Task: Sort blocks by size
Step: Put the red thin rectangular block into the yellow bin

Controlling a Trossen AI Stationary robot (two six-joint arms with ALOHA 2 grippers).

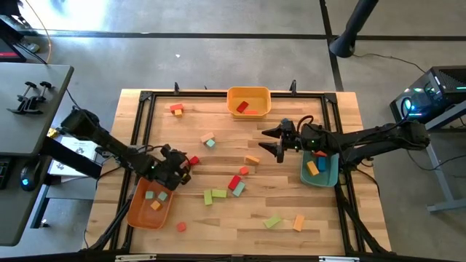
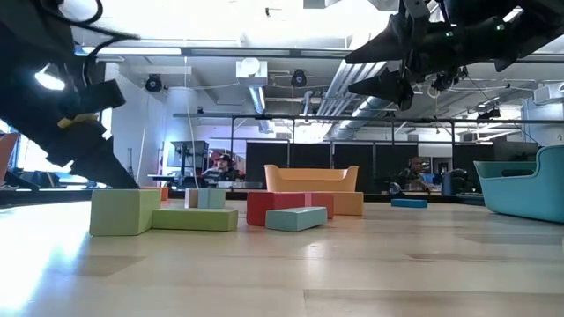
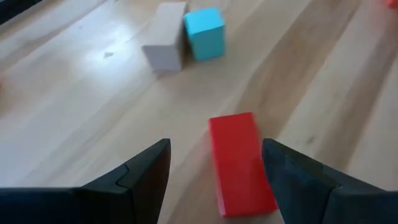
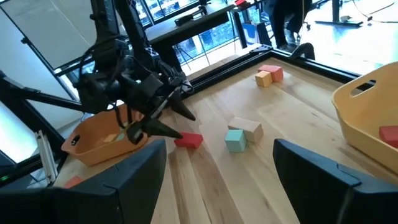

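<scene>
Overhead, the left gripper [image 1: 183,166] hangs with jaws spread just beside the orange plastic tray [image 1: 137,211], its tips at a small red painted wooden block [image 1: 193,161]. The right gripper [image 1: 275,141], wide open and empty, waits well apart from that tray.

From the left wrist, the red block [image 3: 241,163] lies flat between the open fingers [image 3: 140,171], ungripped. It looks light, rigid and smooth-painted, so pinching its long flat sides near the middle seems safest.

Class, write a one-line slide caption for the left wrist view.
Open left pincer poised over a flat red block, with a teal cube and a pale block touching beyond.
</scene>
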